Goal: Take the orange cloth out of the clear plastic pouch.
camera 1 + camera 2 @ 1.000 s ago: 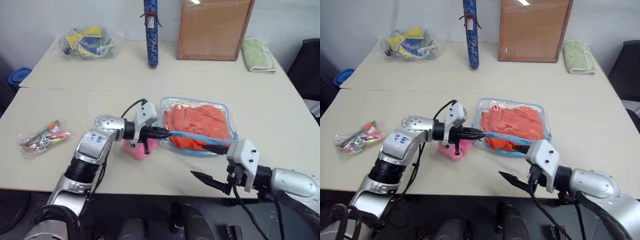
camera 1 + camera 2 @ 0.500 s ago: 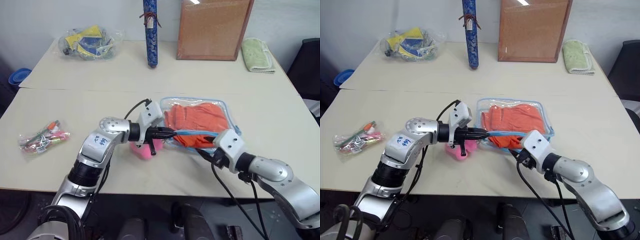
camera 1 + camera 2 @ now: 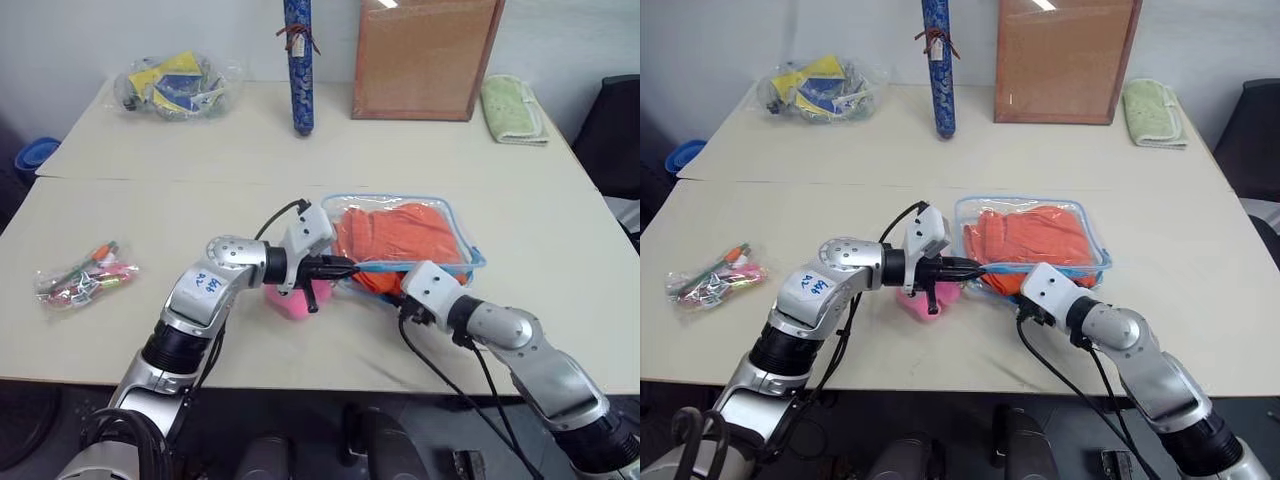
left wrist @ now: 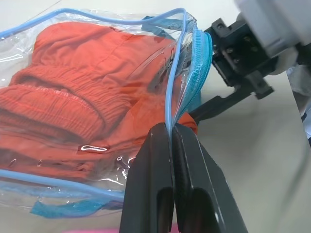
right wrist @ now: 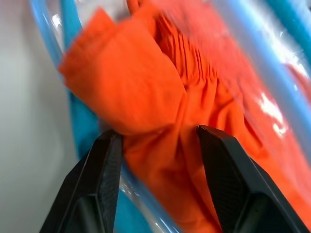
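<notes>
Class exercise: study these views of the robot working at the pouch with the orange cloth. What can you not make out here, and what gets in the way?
- Right gripper: fingers straddle the orange cloth; head views hide them behind its wrist, so whether they pinch it is unclear.
- Clear pouch: the left gripper, shut on its blue edge, hides the corner behind.
- Pink charm: mostly covered by the left arm.
- Small packet: contents too small.

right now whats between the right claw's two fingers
A fold of the orange cloth poking from the clear plastic pouch, seen in the right wrist view; the right claw stands open around it.
</notes>
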### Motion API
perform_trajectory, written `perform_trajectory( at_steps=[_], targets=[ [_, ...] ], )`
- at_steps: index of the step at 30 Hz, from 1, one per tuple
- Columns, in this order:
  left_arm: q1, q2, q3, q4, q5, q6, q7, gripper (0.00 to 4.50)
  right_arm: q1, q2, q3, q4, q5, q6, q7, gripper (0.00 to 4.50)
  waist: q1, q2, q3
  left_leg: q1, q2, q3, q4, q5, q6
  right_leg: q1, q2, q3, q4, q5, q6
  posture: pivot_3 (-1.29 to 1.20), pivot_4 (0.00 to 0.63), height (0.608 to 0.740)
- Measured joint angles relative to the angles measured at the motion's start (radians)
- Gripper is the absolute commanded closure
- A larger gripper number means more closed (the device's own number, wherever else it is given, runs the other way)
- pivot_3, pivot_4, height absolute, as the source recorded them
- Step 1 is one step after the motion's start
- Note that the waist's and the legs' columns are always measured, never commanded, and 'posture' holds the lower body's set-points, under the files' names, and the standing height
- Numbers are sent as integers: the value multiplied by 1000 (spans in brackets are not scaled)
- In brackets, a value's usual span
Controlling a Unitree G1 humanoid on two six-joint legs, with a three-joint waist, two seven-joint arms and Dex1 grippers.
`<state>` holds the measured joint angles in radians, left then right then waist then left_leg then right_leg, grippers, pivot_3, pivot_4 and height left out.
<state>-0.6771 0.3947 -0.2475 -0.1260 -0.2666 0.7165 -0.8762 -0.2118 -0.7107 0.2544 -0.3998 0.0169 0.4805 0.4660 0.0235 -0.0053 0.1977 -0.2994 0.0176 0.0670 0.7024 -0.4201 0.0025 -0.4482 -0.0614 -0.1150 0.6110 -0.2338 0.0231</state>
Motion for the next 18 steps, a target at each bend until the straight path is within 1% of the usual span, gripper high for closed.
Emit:
perform_trajectory(
  at_steps=[3, 12, 15, 18],
  targets=[
    [-5, 0, 0, 4, 0, -7, 0, 4500, -17, 18, -3, 23, -38, -19, -6, 423, 0, 0, 0, 0, 0, 0, 0, 0, 0, 0, 0, 0, 0, 0, 0, 0, 150, 740],
    [-5, -1, 0, 5, -1, -9, 0, 4500, -51, 79, -13, 88, -72, -15, -9, 423, -1, 0, 0, 1, 0, 0, 0, 0, 0, 1, 0, 0, 0, 0, 0, 0, 150, 740],
    [-9, -2, 0, 8, -1, -9, 1, 4500, -61, 99, -12, 110, -78, -18, -6, 993, -1, -1, -1, 2, 0, 0, 0, 0, 0, 1, 0, 0, 0, 0, 0, 0, 150, 740],
    [-13, -4, 0, 10, -1, -9, 2, 4500, -66, 108, 1, 127, -79, -26, 5, 1977, -2, -1, -2, 2, 0, 0, 0, 0, 0, 2, 0, 1, 0, 0, 0, 0, 150, 740]
  ],
)
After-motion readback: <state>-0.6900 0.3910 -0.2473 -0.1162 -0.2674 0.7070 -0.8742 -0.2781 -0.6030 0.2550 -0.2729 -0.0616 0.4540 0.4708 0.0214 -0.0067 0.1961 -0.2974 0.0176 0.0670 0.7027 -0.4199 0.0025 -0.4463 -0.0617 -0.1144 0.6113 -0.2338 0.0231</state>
